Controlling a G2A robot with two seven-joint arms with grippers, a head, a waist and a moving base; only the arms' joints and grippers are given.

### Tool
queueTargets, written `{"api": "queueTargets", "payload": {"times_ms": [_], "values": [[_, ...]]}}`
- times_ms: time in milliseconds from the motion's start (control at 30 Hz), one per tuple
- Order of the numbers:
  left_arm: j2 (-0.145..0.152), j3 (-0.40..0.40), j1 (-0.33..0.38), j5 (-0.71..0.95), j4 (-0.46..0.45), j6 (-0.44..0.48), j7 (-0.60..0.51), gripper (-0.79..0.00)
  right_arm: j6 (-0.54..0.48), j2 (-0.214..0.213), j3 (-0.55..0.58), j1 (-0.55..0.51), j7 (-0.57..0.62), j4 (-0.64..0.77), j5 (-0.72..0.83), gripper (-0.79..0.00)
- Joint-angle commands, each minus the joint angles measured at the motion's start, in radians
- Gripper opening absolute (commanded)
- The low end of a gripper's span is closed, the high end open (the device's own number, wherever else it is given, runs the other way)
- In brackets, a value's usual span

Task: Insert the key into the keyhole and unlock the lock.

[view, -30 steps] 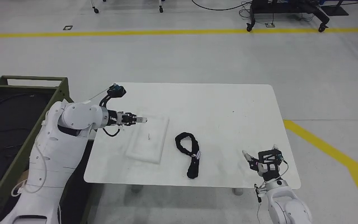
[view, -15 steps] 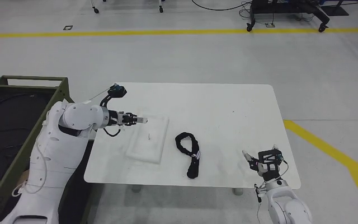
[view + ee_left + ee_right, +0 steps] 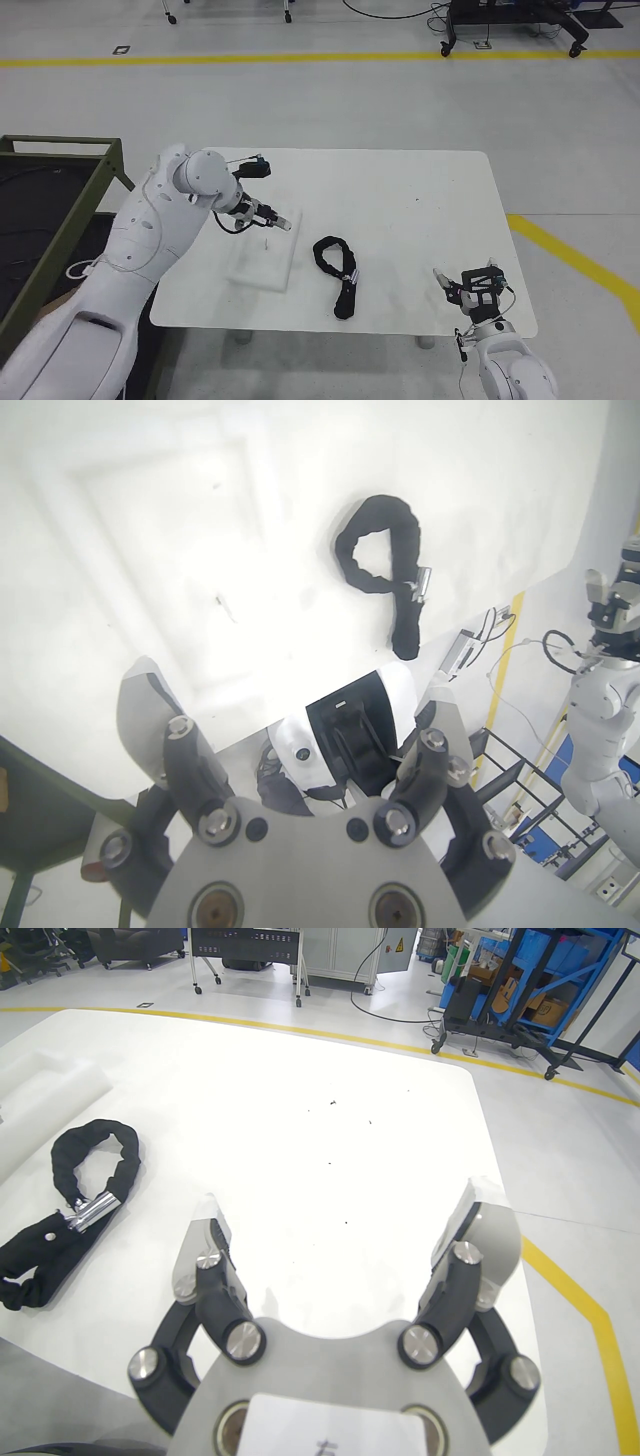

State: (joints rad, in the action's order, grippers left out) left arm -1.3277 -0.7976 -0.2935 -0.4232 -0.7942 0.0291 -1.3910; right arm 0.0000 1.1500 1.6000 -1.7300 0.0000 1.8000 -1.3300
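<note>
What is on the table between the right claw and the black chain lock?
Nothing: only bare white table separates the right gripper from the chain lock, as the right wrist view shows.

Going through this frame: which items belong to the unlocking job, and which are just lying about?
Job:
key, small, lying on the white tray
black chain lock with its metal lock body
left gripper, open over the tray
right gripper, open

Lying about:
white tray, apart from holding the key
table
green cart beside the table
</note>
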Motion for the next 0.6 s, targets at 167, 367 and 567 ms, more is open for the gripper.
{"api": "queueTargets", "payload": {"times_ms": [167, 367, 567], "values": [[-0.078, 0.117, 0.029, -0.007, 0.169, -0.017, 0.085, 0.000, 0.000, 0.000, 0.000, 0.000, 0.000, 0.000, 0.000, 0.000], [-0.124, 0.151, 0.056, 0.012, 0.266, 0.030, 0.143, 0.000, 0.000, 0.000, 0.000, 0.000, 0.000, 0.000, 0.000, 0.000], [-0.124, 0.151, 0.056, 0.012, 0.266, 0.030, 0.143, 0.000, 0.000, 0.000, 0.000, 0.000, 0.000, 0.000, 0.000, 0.000]]}}
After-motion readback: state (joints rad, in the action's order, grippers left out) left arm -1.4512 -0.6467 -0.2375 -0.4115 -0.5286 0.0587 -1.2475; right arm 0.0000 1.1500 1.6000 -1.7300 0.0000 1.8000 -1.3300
